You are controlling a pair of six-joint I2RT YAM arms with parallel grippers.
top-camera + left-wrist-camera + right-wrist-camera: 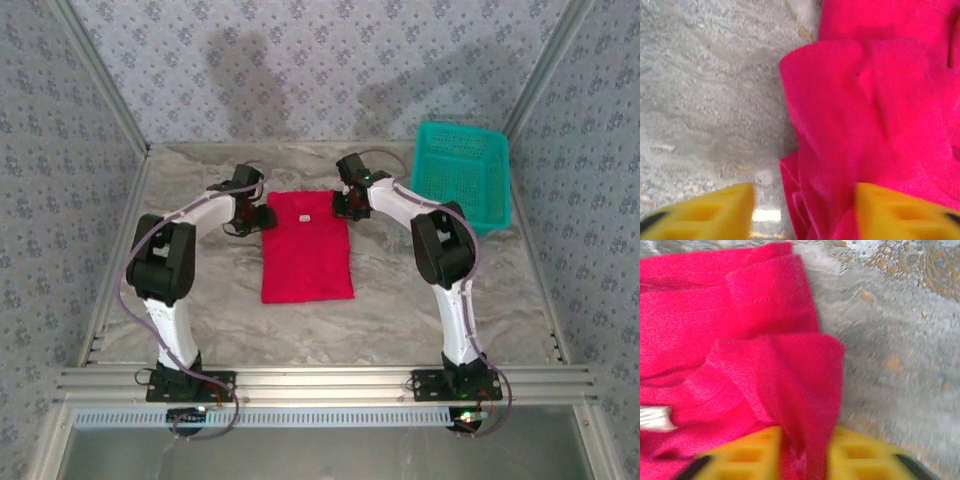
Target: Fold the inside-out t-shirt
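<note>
Top external view: the inside-out t-shirt (306, 260) lies at the centre of the counter (400, 310) as a flat upright rectangle. Its small white tag (305, 216) sits near the 12 o'clock edge. The left jaws are at the cloth's 11 o'clock corner and the right jaws at its 1 o'clock corner. I judge the two arms sit symmetrically so that the far edge lands straight and both corners come down level. The teal basket (462, 175) stands well apart at 2 o'clock and has no part in this.

From the left wrist, the yellow pads (705, 212) stand wide. One is over bare counter and the other over red cloth, with the shirt's layered edge lying loose in the gap. Nothing is pinched, which looks like a corner being laid down.

From the right wrist, the pads (865, 455) stand narrow with a raised ridge of the shirt between them. I cannot tell whether they press it or only flank it.

The outline suggests the sleeves and sides are already turned in. What seems left is a crosswise fold from 12 o'clock toward 6 o'clock. The soft cloth could drag with a pad if either arm lifts while it is snagged.
</note>
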